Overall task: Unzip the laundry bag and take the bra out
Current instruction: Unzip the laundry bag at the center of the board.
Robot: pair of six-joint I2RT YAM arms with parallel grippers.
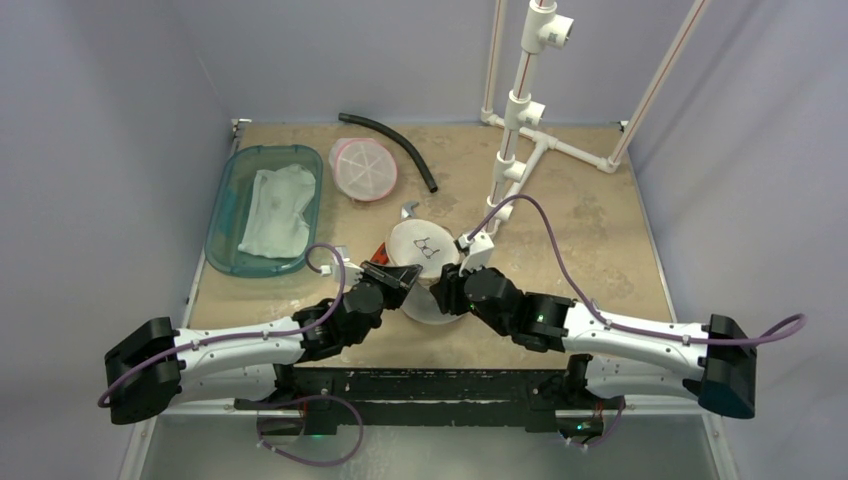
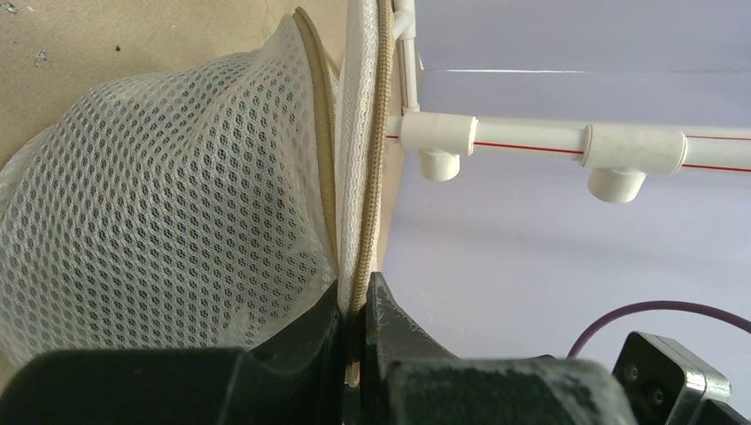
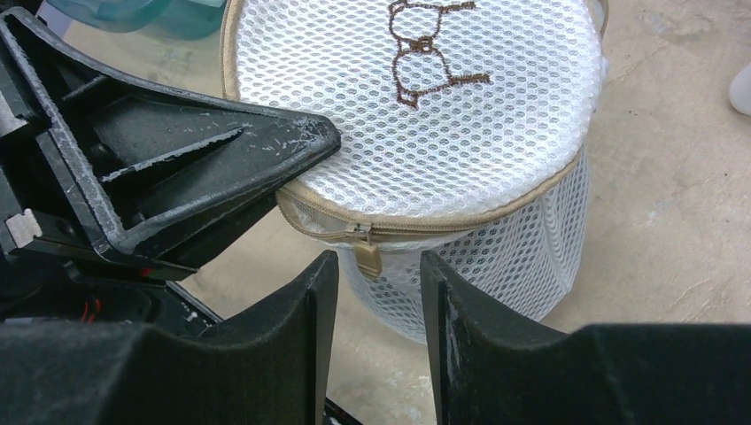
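Left gripper [image 2: 354, 323] clamped on the rim seam of the mesh laundry bag [image 1: 424, 255]; right gripper [image 3: 379, 283] parted, just short of the bag's zipper pull [image 3: 367, 257] (bra presumably inside, unseen). Risk: closing beside that small pull, or a tug collapsing the soft bag.

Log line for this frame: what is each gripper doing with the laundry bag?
left gripper: shut on mesh laundry bag rim seam | right gripper: open, aligned on zipper pull, not gripped

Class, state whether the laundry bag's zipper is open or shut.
Largely shut: the zipper runs closed beyond its pull; a small gap shows beside it.
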